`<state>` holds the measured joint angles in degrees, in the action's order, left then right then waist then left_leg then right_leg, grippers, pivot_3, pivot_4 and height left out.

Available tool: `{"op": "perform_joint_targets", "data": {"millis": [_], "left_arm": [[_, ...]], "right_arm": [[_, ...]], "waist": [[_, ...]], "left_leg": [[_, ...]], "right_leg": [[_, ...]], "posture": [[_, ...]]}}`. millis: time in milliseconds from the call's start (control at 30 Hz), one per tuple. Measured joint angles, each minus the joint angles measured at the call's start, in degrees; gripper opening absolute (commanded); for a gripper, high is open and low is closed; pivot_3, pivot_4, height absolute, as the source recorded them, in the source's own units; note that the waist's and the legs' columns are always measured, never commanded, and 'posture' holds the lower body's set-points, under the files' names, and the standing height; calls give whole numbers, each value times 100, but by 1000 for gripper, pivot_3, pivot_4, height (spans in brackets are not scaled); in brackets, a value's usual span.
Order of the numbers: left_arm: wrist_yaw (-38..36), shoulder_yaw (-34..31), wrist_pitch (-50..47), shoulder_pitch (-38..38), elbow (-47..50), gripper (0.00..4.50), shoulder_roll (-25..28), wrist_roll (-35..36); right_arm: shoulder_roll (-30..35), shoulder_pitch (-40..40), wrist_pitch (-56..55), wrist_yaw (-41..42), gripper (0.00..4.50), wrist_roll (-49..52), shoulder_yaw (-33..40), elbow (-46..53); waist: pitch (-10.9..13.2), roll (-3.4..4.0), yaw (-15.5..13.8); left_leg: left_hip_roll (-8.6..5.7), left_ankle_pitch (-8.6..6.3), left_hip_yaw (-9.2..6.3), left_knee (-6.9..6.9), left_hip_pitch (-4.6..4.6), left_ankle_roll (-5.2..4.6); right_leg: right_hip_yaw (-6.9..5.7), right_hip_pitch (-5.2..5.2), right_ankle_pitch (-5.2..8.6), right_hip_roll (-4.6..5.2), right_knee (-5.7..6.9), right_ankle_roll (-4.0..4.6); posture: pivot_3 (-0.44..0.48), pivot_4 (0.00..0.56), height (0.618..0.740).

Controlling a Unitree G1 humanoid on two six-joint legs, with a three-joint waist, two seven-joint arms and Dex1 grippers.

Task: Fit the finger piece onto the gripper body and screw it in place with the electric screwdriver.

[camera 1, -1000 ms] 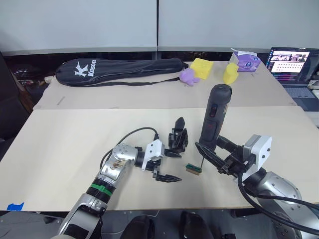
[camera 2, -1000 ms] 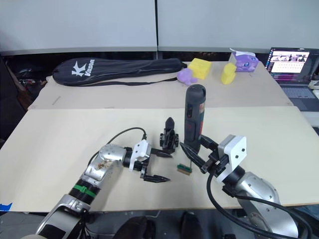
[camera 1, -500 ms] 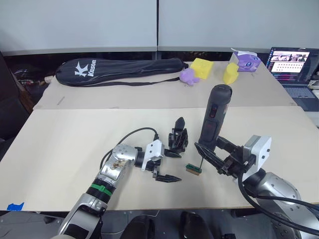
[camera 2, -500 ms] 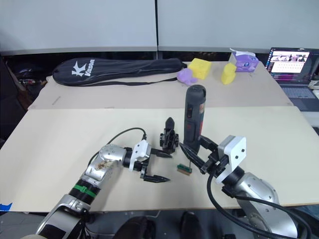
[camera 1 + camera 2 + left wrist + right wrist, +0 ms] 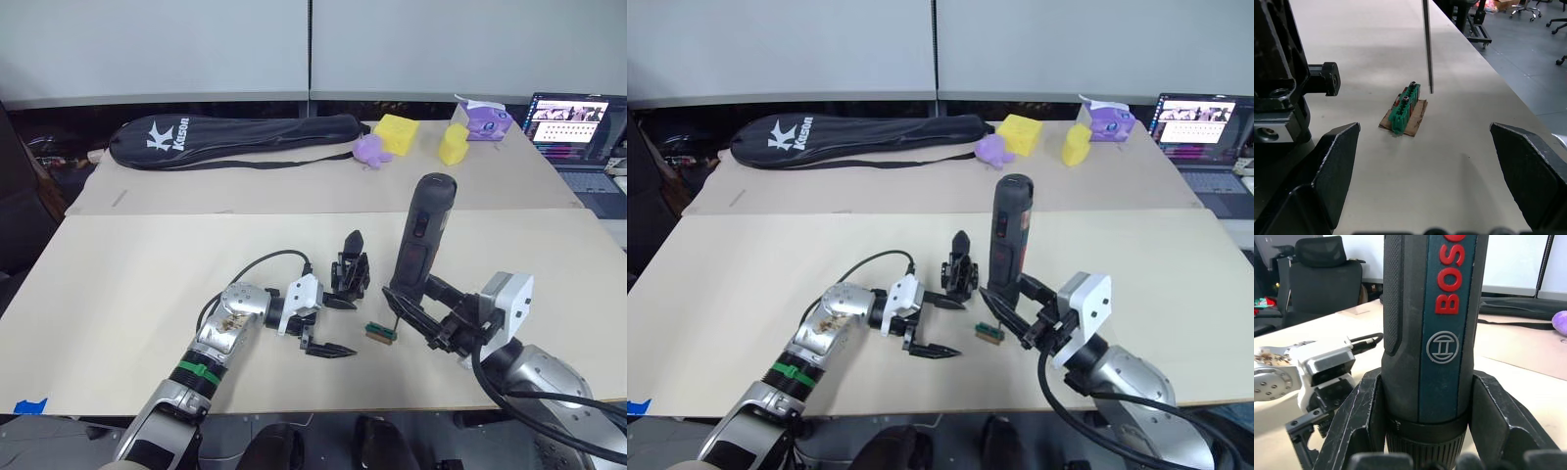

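The gripper body (image 5: 350,275) stands on the table with one pointed black finger sticking up; it also appears in the left wrist view (image 5: 1278,88). A loose finger piece is out of view. My left gripper (image 5: 333,326) is open just in front of the body, with nothing between its fingers (image 5: 1327,166). My right gripper (image 5: 419,309) is shut on the electric screwdriver (image 5: 421,230), holding it upright (image 5: 1435,323). Its thin bit (image 5: 1427,44) points down, with the tip just above a small green block (image 5: 380,333).
Along the back of the table lie a black racket bag (image 5: 235,137), a purple toy (image 5: 370,150), two yellow objects (image 5: 397,131), and a purple box (image 5: 482,117). A laptop (image 5: 573,122) sits at the far right. The table's front edge is near both arms.
My right gripper has moved the screwdriver slightly toward the front and shifted it a little to the right. The left arm and the gripper body have not moved.
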<state>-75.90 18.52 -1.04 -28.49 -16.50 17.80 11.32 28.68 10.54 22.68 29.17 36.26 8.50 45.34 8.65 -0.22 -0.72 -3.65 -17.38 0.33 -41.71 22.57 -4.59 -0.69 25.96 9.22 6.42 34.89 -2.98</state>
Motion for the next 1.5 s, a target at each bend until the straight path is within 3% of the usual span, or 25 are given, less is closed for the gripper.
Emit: {"op": "perform_joint_targets", "data": {"millis": [1500], "left_arm": [[145, 31, 470, 139, -422, 4500, -168, -98]], "right_arm": [[-213, -105, -19, -318, 1928, -575, -75, 128]], "waist": [[0, 0, -2]], "left_leg": [[0, 0, 0, 0, 0, 0]], "right_leg": [[-1, 0, 0, 0, 0, 0]], "posture": [[0, 150, 723]]}}
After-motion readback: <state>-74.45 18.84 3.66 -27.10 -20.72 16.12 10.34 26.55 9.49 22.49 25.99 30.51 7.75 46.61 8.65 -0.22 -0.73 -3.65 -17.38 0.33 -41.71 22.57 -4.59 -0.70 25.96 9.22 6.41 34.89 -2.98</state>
